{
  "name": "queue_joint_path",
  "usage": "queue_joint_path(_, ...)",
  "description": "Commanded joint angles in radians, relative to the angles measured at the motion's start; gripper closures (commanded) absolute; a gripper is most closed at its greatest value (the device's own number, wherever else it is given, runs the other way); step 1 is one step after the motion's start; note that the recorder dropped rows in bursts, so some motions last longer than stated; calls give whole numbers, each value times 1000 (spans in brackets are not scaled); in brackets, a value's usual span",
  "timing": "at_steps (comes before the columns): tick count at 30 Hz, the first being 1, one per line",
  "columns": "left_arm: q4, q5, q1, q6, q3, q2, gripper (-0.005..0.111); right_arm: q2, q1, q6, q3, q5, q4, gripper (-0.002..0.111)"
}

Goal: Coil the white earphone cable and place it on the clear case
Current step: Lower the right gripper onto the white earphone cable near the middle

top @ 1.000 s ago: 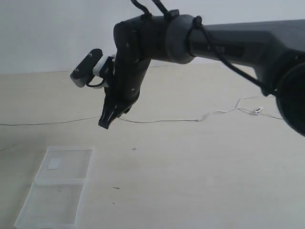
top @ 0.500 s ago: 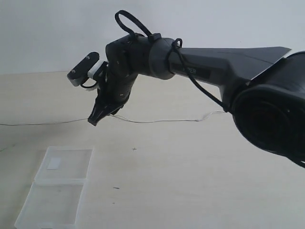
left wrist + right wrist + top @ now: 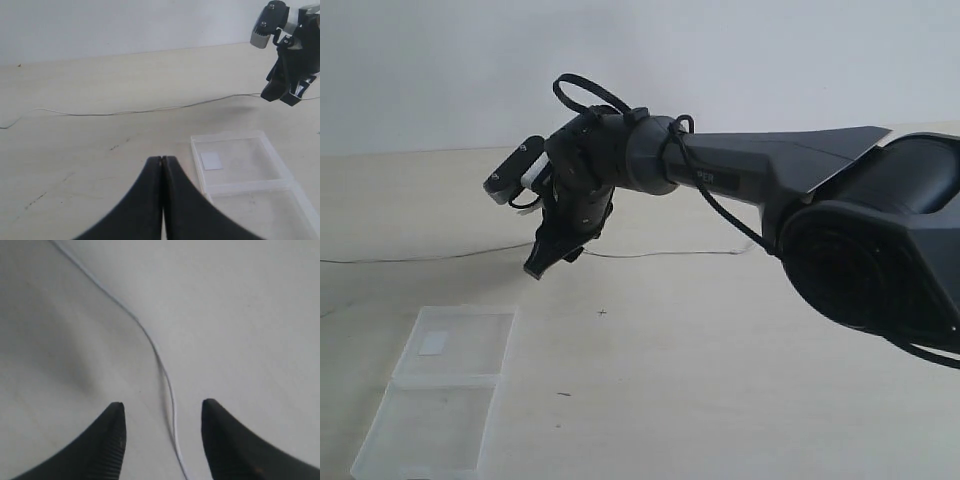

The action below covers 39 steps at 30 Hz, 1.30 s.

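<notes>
Straddling the white earphone cable (image 3: 167,385), my right fingers (image 3: 111,437) stand wide apart above it, placed for a pinch. My left fingers (image 3: 150,200) are pressed together, empty, near the clear case (image 3: 240,160). The cable lies uncoiled, well apart from the case, across the pale surface (image 3: 720,380); a plain white wall (image 3: 740,60) stands behind.

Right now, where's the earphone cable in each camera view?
Exterior: cable runs left to right across mid-picture, passing the right hand.
Left wrist: a thin line beyond the case, reaching the right hand.
Right wrist: running between the open fingers.
Shared landmark: the right hand.
</notes>
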Motion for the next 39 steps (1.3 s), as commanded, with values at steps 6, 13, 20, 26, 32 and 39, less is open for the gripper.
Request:
queue_joint_path(6,-14,-10,2,1,3,-7,107,3,-7,63,-7,-73,-11,58)
queue_joint_path(13,-14,-10,2,1,3,-7,107,23,-10,91,-7,-75,-25,58)
queue_joint_path(20,-14,-10,2,6,3,-7,107,30,-35,150,-7,-75,-24,58)
queue_joint_path(26,-14,-10,2,6,3,-7,107,32,-46,179,-7,-49,-11,72)
queue_joint_path(32,-14,-10,2,6,3,-7,107,32,-46,167,-7,-61,7,69)
queue_joint_path(39,-14,-10,2,6,3,-7,107,32,-46,167,-7,-95,65,66)
